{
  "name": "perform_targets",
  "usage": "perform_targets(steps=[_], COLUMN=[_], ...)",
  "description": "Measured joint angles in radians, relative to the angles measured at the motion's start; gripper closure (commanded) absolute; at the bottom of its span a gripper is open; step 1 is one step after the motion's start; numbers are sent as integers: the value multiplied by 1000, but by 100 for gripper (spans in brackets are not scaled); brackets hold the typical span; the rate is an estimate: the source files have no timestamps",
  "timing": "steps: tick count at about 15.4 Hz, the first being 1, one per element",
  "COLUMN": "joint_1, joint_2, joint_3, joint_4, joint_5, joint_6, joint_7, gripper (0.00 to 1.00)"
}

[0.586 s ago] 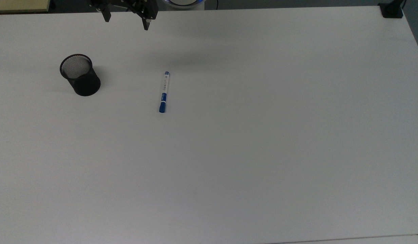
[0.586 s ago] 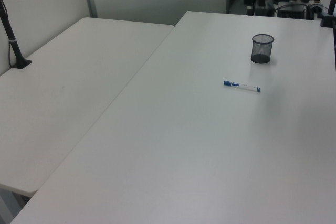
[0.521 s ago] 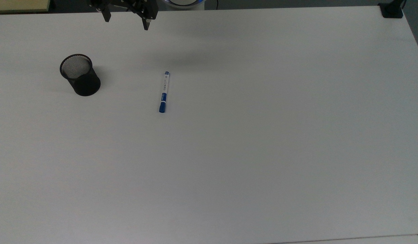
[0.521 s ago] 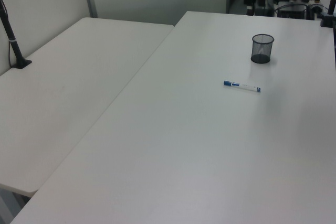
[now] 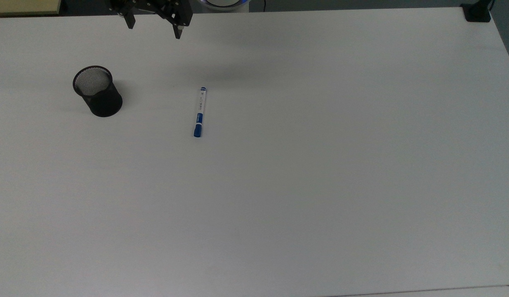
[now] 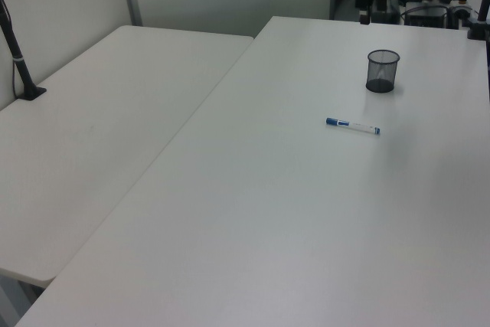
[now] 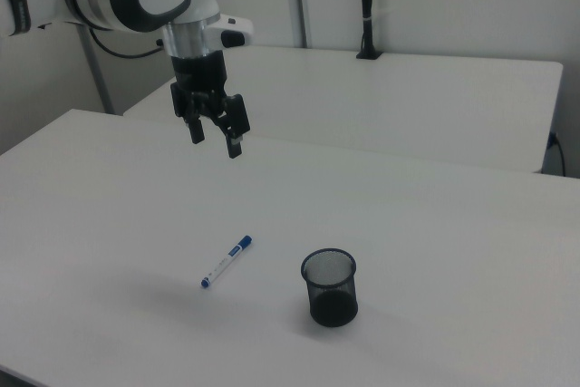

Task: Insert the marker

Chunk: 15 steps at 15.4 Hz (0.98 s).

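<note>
1. The gripper (image 7: 216,140) hung high above the white table (image 7: 435,251) with its two fingers spread apart and nothing between them.
2. The marker (image 5: 199,111) lay flat on the table, well apart from the gripper.
3. The black mesh cup (image 5: 97,91) stood upright near the marker, to the top view's left, not touching it.

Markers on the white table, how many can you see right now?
1. The marker lies flat on the table, apart from the black mesh cup, at the top view's right of it. The cup looks empty.
</note>
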State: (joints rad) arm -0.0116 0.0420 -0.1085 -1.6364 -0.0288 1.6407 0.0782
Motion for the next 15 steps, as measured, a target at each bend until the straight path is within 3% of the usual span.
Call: perform_targets(steps=[3, 7, 12, 15], joint_1=[1, 9, 49, 54], joint_2=[30, 138, 303, 347], joint_3=[1, 10, 14, 14], joint_4=[5, 26, 32, 27], joint_5=[2, 9, 12, 12], joint_6=[0, 58, 190, 206], joint_7=[0, 0, 0, 0], gripper=[0, 0, 10, 15])
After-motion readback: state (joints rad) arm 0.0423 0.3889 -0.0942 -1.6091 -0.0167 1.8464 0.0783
